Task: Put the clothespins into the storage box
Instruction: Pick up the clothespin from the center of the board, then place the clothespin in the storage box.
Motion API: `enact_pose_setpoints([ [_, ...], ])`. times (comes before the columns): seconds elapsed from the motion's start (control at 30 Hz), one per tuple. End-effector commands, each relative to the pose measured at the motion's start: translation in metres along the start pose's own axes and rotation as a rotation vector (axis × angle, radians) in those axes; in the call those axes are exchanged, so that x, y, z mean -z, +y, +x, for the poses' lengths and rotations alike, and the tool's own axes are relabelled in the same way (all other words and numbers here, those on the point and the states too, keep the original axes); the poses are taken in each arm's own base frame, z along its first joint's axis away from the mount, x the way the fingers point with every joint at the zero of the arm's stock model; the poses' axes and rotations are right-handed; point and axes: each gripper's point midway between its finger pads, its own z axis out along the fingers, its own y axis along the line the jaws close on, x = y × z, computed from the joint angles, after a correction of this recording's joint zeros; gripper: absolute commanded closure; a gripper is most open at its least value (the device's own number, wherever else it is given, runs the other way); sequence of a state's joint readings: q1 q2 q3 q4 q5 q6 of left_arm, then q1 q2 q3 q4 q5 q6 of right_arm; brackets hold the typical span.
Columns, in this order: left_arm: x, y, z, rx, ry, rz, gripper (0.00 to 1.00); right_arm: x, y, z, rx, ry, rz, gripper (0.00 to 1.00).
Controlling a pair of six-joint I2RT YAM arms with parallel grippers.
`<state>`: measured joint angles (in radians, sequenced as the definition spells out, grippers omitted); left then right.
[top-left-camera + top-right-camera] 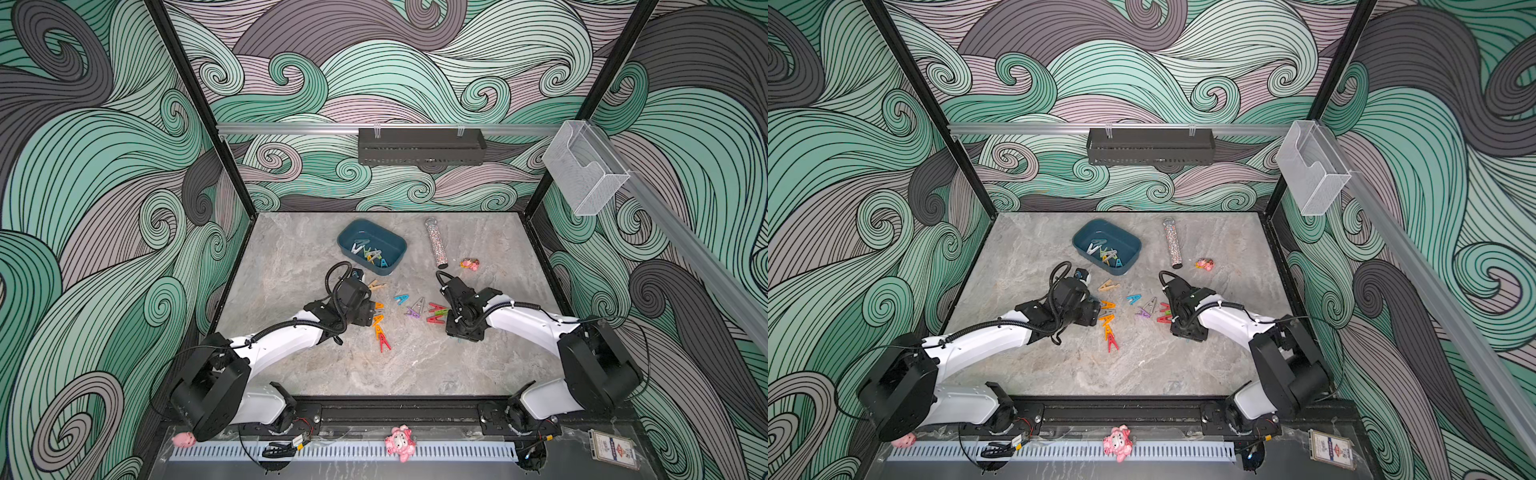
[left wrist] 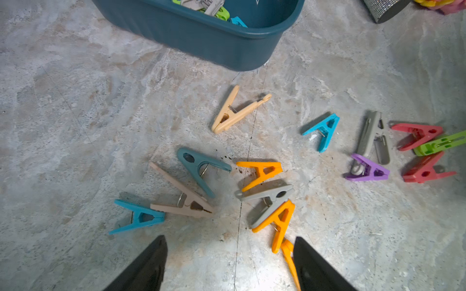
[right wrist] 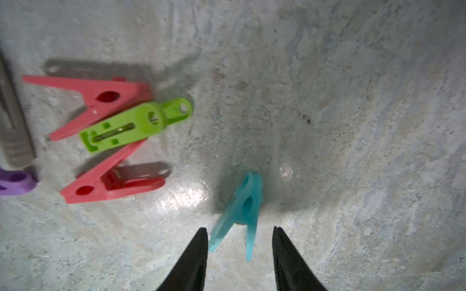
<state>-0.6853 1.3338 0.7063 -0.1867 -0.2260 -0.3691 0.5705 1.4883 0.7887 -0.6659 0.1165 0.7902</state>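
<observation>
**Partly filled box, both claws parted**

In both top views, the storage box point(image 1: 365, 232) point(image 1: 1100, 232) sits toward the far middle of the marble table point(image 1: 374, 374). Several clothespins point(image 1: 370, 255) lie inside it. The loose pegs point(image 1: 415, 309) are scattered on the table nearer the robot.

From the left wrist, the left gripper point(image 2: 230, 238) hangs above the table, its fingers wide apart with nothing between them. An orange peg point(image 2: 287, 252) lies just beside one finger.

From the right wrist, the right gripper point(image 3: 239, 228) also has its fingers parted. They straddle a light-teal peg point(image 3: 248, 199) without clamping it, and a green peg point(image 3: 133, 126) lies between two red ones nearby.
</observation>
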Motion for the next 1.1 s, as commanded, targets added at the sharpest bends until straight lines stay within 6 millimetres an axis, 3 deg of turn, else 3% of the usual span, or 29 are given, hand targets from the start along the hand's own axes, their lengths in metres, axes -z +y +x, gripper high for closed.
enact_pose_setpoints([
  [0.0, 0.003, -0.002, -0.012, -0.011, -0.027, -0.012, 0.2, -0.007, -0.005, -0.001, -0.025, -0.003, 0.025, 0.56],
  [0.4, 0.003, -0.002, -0.011, -0.012, -0.02, -0.016, 0.2, -0.02, -0.004, -0.004, 0.005, 0.001, 0.029, 0.75],
  [0.63, 0.006, 0.007, -0.014, 0.007, -0.037, -0.063, 0.2, 0.012, 0.012, -0.012, 0.059, -0.051, -0.006, 0.76],
  [0.73, 0.008, 0.017, -0.015, 0.028, -0.049, -0.121, 0.2, 0.029, 0.034, -0.022, 0.098, -0.088, -0.043, 0.76],
  [0.83, 0.01, 0.031, -0.013, 0.05, -0.05, -0.198, 0.2, 0.046, 0.067, -0.042, 0.136, -0.134, -0.105, 0.76],
  [1.07, 0.008, 0.064, 0.013, 0.127, 0.059, -0.352, 0.2, 0.074, 0.172, -0.115, 0.21, -0.254, -0.264, 0.77],
])
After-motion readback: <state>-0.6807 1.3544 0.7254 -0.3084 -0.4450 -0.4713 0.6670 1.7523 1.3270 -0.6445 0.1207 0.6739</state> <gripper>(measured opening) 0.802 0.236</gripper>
